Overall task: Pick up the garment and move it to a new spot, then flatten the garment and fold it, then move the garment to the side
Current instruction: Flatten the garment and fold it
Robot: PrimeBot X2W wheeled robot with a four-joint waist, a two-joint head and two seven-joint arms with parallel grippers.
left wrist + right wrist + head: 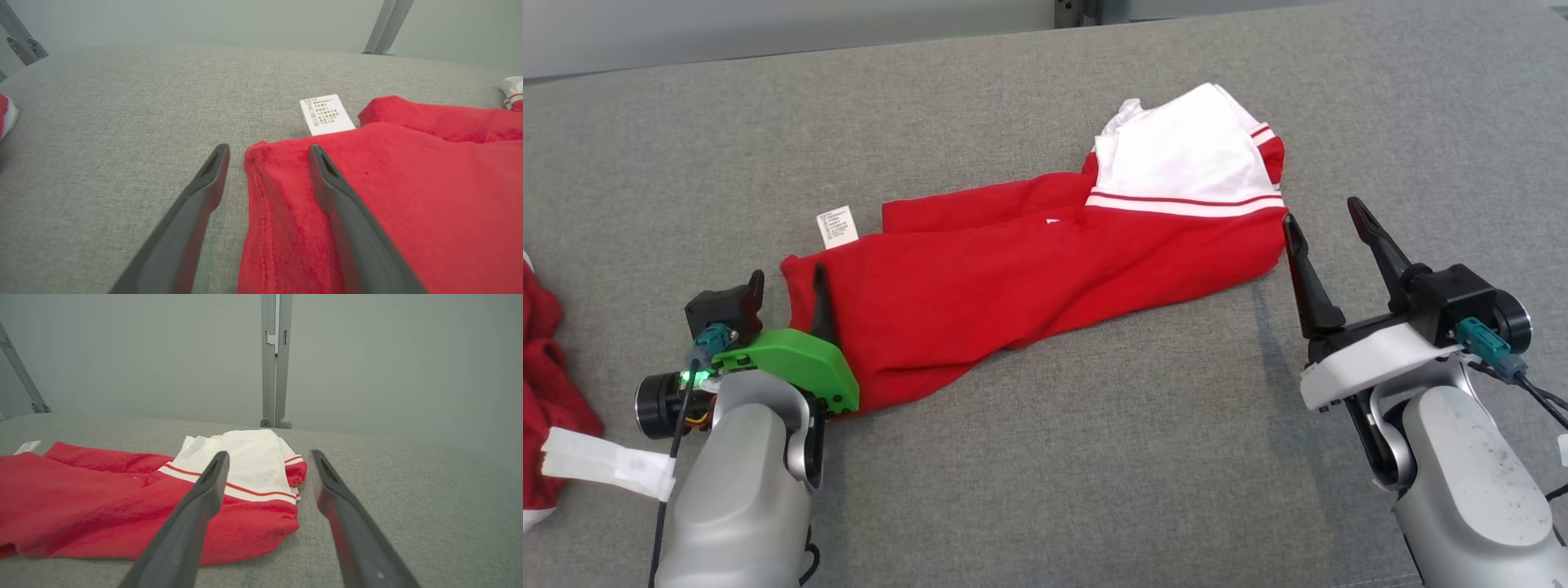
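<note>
Red garment flat on grey table, long axis slanting from left gripper up to white end just beside right gripper. Both jaws wide apart, gripping nothing; left gripper straddles red hem corner.

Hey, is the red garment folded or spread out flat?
Folded, loosely: the red garment lies doubled into a long strip, a second red layer peeking out behind, the care label exposed.

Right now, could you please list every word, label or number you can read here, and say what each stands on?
The care tag at the garment edge: several lines of small print, too small to read.
The white strip on the red cloth at far left: no legible text.
I can read no other writing.
</note>
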